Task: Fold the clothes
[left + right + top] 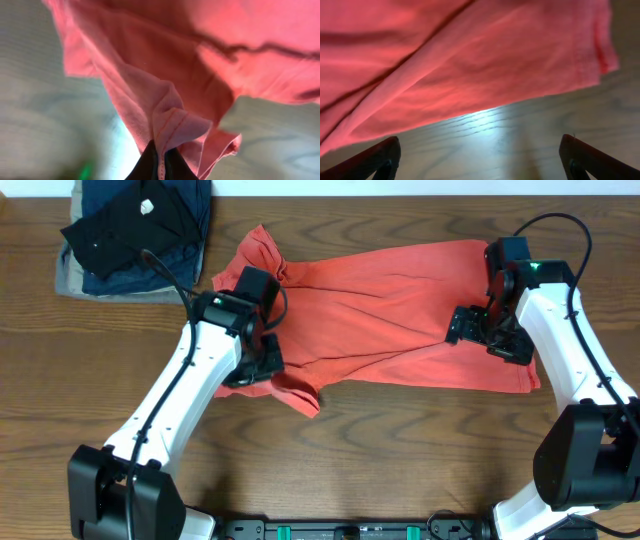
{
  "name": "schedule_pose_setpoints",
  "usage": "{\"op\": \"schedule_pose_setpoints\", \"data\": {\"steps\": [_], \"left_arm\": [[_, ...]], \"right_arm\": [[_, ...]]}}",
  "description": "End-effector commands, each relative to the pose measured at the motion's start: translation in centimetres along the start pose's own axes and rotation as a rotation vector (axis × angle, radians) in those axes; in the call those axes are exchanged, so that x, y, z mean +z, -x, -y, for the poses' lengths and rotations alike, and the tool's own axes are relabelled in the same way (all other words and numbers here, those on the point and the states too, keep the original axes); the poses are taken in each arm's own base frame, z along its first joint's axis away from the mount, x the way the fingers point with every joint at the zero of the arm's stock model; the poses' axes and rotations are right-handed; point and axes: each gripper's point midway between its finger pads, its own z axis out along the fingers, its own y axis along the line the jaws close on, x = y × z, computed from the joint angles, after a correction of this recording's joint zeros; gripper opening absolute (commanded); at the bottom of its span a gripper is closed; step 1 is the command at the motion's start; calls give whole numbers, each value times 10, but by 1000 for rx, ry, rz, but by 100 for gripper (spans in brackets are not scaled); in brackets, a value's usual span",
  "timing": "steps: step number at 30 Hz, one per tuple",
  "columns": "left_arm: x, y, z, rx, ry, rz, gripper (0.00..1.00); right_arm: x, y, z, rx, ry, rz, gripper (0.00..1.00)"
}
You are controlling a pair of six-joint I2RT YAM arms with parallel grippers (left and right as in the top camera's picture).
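The orange-red T-shirt (390, 310) lies spread across the middle of the wooden table, plain side up, lettering hidden. My left gripper (262, 360) sits at the shirt's lower left part. In the left wrist view it (162, 162) is shut on a stitched fold of the shirt (170, 120), lifting it. My right gripper (478, 330) hovers over the shirt's right end. In the right wrist view it (480, 155) is wide open and empty above bare table, just off the shirt's edge (470, 65).
A pile of black, navy and khaki folded garments (135, 230) lies at the back left corner. Bare wooden table (400, 450) runs along the front, with the arm bases at the front edge.
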Motion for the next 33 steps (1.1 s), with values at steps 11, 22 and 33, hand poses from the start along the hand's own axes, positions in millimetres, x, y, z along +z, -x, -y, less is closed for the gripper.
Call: {"op": "schedule_pose_setpoints", "data": {"steps": [11, 22, 33], "left_arm": [[-34, -40, -39, 23, 107, -46, 6], [-74, -79, -64, 21, 84, -12, 6], [-81, -97, -74, 10, 87, -29, 6]], "right_arm": [[-1, 13, 61, 217, -56, -7, 99], [0, 12, 66, 225, -48, -22, 99], [0, 11, 57, 210, 4, -36, 99]]}}
